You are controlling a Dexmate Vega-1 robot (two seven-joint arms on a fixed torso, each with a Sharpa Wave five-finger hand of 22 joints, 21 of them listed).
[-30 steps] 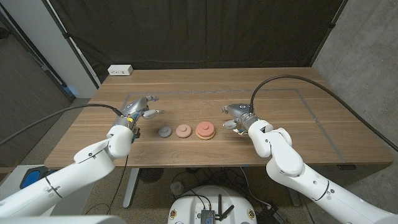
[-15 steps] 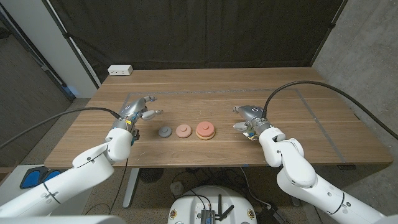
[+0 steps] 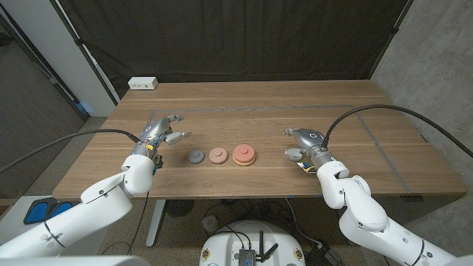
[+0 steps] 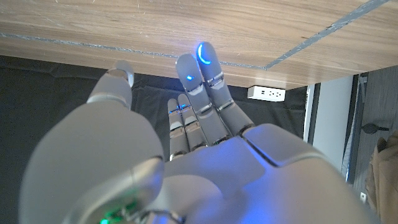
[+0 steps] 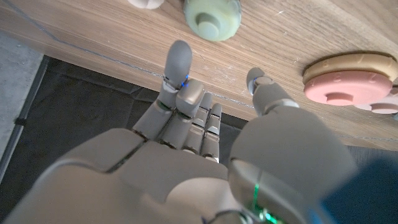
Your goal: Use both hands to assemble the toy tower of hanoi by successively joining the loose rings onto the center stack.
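Here your left hand (image 3: 159,133) sits at the centre-left of the head view, its fingers (image 3: 177,135) spread apart and holding nothing, well clear of the pieces. Your right hand (image 3: 304,142) is at the centre-right, fingers likewise apart and empty, a short way from the stack. On the wooden counter (image 3: 244,100), in the middle of the frame, three pieces lie in a row: a small grey ring (image 3: 196,157) on the left, a pale pink ring (image 3: 217,155) just beside it, and the center stack (image 3: 244,154), a pink ring on a tan one, on the right. From your right wrist view the stack (image 5: 351,79) shows at the upper right. A white power strip (image 3: 143,83) rests at the counter's upper left edge.
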